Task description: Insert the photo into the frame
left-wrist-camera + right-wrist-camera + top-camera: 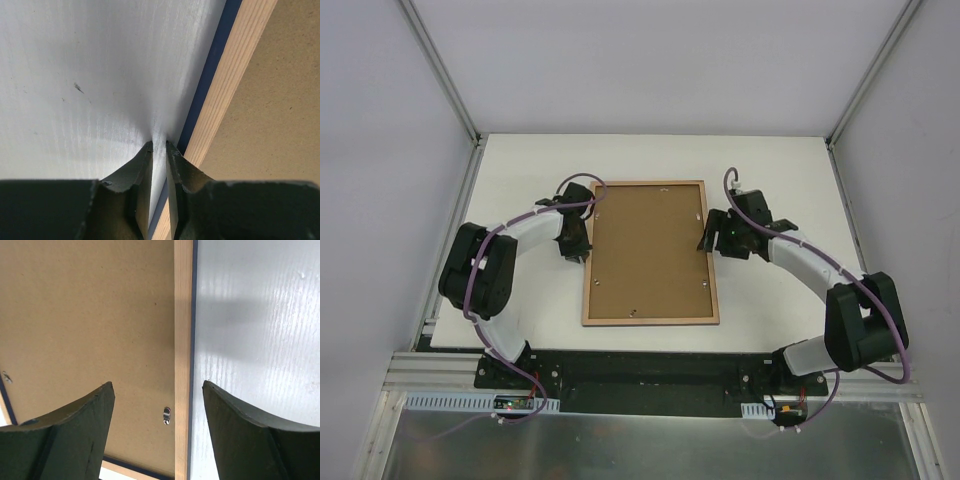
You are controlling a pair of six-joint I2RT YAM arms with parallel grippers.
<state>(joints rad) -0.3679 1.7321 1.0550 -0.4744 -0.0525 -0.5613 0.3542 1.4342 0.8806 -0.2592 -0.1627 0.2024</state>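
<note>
the left gripper (pixel 159 145) is seen with its dark, tapered fingers almost pressed together, nothing pinched between them. the glossy white table (pixel 75 75) is spread ahead of the tips, and the navy edge of the frame (pixel 235 75) lies just to their right. the right gripper (pixel 158 384) is spread wide, its broad curved fingers straddling the frame's pale, grained wooden rail. a small metal clip (pixel 166 415) is seen between these fingers, on the matte brown backing board (pixel 85 310) laid flat inside the rectangular frame.
</note>
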